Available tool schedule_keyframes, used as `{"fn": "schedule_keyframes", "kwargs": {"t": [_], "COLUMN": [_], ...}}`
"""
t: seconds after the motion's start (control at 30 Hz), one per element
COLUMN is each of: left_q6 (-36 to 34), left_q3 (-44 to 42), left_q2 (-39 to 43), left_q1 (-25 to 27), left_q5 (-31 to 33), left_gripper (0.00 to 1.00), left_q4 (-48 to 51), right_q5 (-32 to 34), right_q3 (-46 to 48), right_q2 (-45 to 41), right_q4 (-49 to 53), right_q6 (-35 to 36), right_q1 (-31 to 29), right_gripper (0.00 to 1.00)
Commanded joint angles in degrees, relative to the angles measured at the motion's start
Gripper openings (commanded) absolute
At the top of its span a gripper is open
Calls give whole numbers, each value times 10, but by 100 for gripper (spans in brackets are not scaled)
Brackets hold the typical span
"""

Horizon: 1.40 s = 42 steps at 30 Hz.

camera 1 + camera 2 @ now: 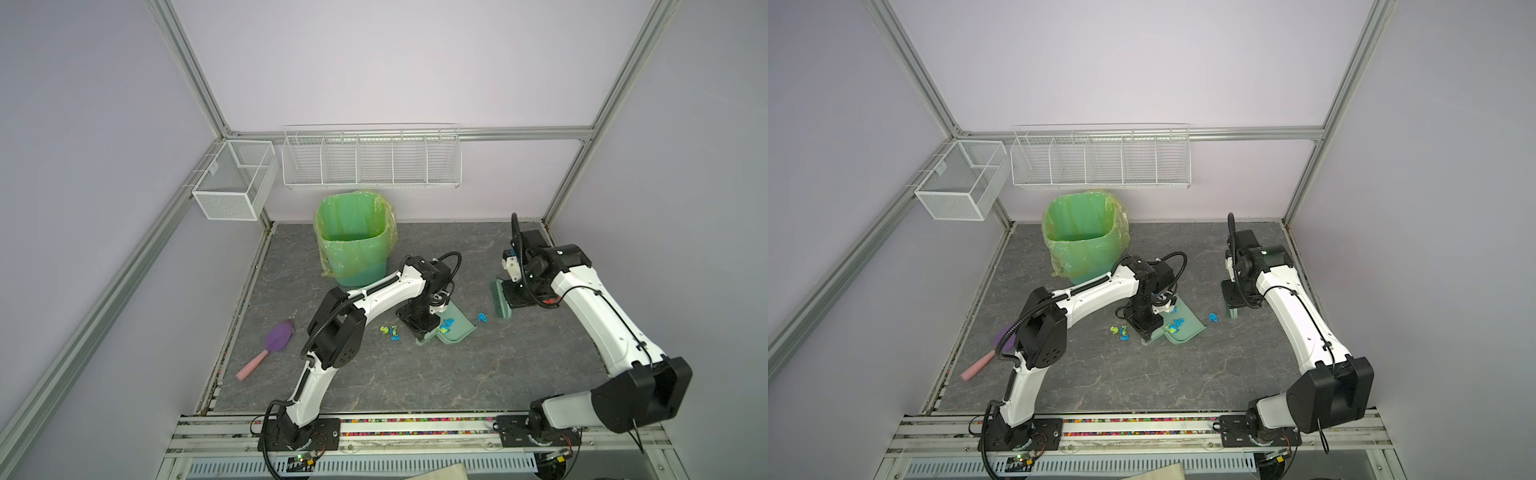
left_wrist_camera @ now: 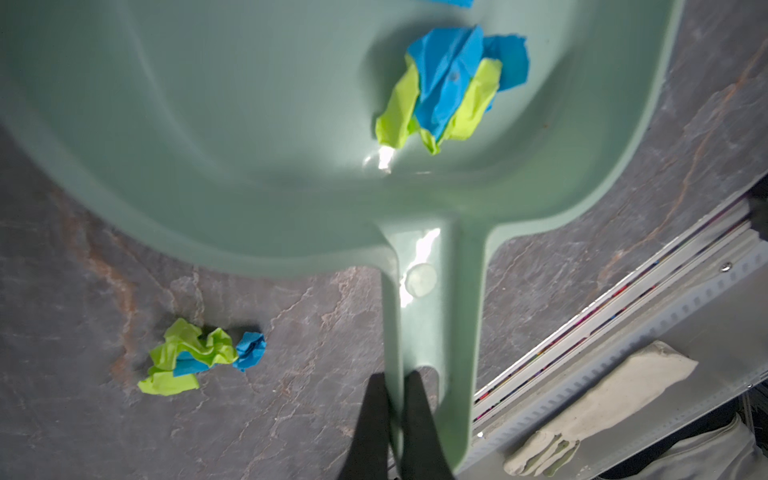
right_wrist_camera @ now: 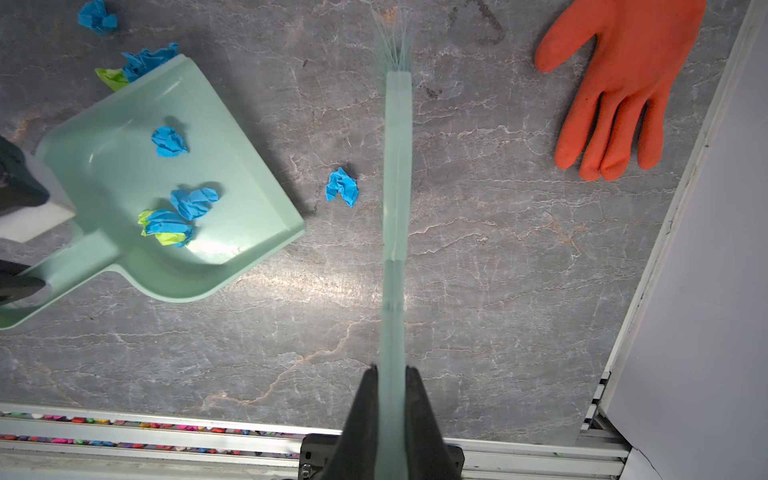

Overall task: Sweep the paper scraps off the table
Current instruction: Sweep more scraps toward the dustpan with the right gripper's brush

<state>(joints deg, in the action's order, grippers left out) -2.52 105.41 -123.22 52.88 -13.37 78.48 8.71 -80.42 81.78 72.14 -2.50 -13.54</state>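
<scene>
Top views: we're looking down into a booth with plain lilac walls [image 1: 395, 62] and aluminium frame rails [image 1: 623, 66] running up the corners.
Surface: the table [image 1: 374, 374] is square, flat and dark grey with pale marble-ish veins.
Back wall: a white wire rack [image 1: 371, 158] with five compartments hangs there, with a white mesh basket [image 1: 235, 180] on the left-hand rail beside it.
Back of the surface: a green bin [image 1: 353, 237] lined with a yellowish bag stands left of centre.
Front edge: the front rail [image 1: 415, 422] has tiny coloured bits in its slots, and both arm bases sit on it.
Mess: the paper scraps [image 1: 390, 331] are blue and lime wads. We count a small cluster on the table just left of the dustpan [image 1: 457, 332], a few inside the pan, and one blue wad between the pan's mouth and the brush [image 1: 500, 301].
Left gripper [image 2: 395, 386]: clamped on the dustpan's handle, with the pan down on the table.
Right gripper [image 3: 392, 374]: pinched tight on the brush handle. We can't tell whether the bristles touch the surface.
Strays: a purple scoop [image 1: 274, 345] with a pink handle lies near the left edge, and an orange glove [image 3: 619, 83] lies flat near the right edge.
</scene>
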Motion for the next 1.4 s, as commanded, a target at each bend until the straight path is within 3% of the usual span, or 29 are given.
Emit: {"fn": "schedule_keyframes", "kwargs": {"t": [0.0,0.67,0.8,0.93,1.07,1.37], "left_q6": [-13,-10,-10,-9,-7,7], "left_q3": [0,94,103,107,108,127], "left_q2": [4,-78,-84,-89,-92,-83], "left_q1": [2,2,2,2,2,2], "left_q5": [-7,2,-4,-4,-2,15], "left_gripper": [0,0,0,0,0,0], "left_q4": [6,30,33,35,35,32], "right_q5": [5,-49,-97,-203,-174,-89], "right_q3": [-14,-18,-16,-16,-21,-13], "right_q2": [17,75,63,21,-30,-60], "right_q4": [5,-17,-26,-53,-68,-42], "right_q6": [14,12,8,11,-5,-14], "right_q1": [3,-10,-17,-27,-27,-26], "right_gripper": [7,7,7,7,7,7]}}
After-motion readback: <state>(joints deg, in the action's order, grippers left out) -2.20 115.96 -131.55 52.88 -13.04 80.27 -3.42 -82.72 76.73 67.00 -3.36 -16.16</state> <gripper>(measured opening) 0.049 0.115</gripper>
